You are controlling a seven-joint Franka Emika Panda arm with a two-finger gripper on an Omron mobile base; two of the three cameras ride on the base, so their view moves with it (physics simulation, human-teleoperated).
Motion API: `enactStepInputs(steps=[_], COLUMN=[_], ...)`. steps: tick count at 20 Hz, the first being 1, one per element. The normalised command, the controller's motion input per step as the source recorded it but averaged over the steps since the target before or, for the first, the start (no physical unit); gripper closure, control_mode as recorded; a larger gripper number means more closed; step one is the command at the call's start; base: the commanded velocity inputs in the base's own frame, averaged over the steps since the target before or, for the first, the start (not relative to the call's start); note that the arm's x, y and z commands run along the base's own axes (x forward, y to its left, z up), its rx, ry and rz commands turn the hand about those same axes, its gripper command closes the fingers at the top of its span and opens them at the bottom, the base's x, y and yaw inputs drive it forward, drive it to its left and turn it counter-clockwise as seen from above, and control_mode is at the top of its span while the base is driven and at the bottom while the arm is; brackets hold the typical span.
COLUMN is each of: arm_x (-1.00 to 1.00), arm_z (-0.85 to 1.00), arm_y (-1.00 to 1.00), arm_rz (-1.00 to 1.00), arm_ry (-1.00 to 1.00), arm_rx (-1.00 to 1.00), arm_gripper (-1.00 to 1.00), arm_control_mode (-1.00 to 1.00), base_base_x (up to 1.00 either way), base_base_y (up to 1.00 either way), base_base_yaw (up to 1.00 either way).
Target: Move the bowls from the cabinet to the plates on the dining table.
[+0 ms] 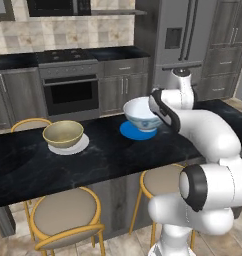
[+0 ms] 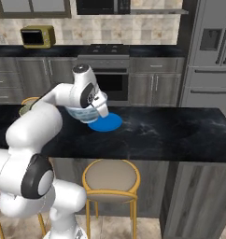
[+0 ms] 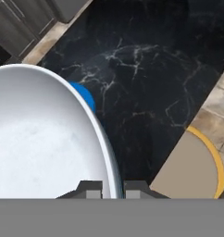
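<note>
Pinching the white bowl's [image 1: 141, 114] rim, gripper [image 3: 113, 189] jaws clamped, seemingly just above blue plate [image 2: 105, 123].

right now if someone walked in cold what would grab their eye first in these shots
The white arm's pincer is shut on the rim of the white bowl with blue pattern, holding it over the bright blue plate on the black marble dining table. To its left in the left base view, the tan bowl already sits on the white plate. Yellow-framed stools stand along the table's near side.
</note>
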Motion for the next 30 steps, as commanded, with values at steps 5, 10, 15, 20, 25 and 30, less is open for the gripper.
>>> enactStepInputs(steps=[5, 10, 15, 20, 25, 30], arm_x=[0.49, 0.46, 0.43, 0.40, 0.37, 0.34], arm_z=[-0.19, -0.21, -0.19, -0.15, -0.22, -0.26], arm_y=[0.00, -0.01, -0.02, -0.04, -0.01, 0.00], arm_rz=[0.05, 0.04, 0.04, 0.02, 0.00, 0.00], arm_ry=[0.04, 0.03, 0.04, 0.03, 0.01, 0.00], arm_rx=[0.00, 0.00, 0.00, 0.03, 0.05, 0.04], arm_gripper=[1.00, 1.00, 1.00, 1.00, 1.00, 1.00], arm_control_mode=[-1.00, -1.00, -1.00, -1.00, -1.00, -1.00], base_base_x=[0.00, 0.00, 0.00, 0.00, 0.00, 0.00], base_base_y=[0.00, 0.00, 0.00, 0.00, 0.00, 0.00], base_base_yaw=[0.00, 0.00, 0.00, 0.00, 0.00, 0.00])
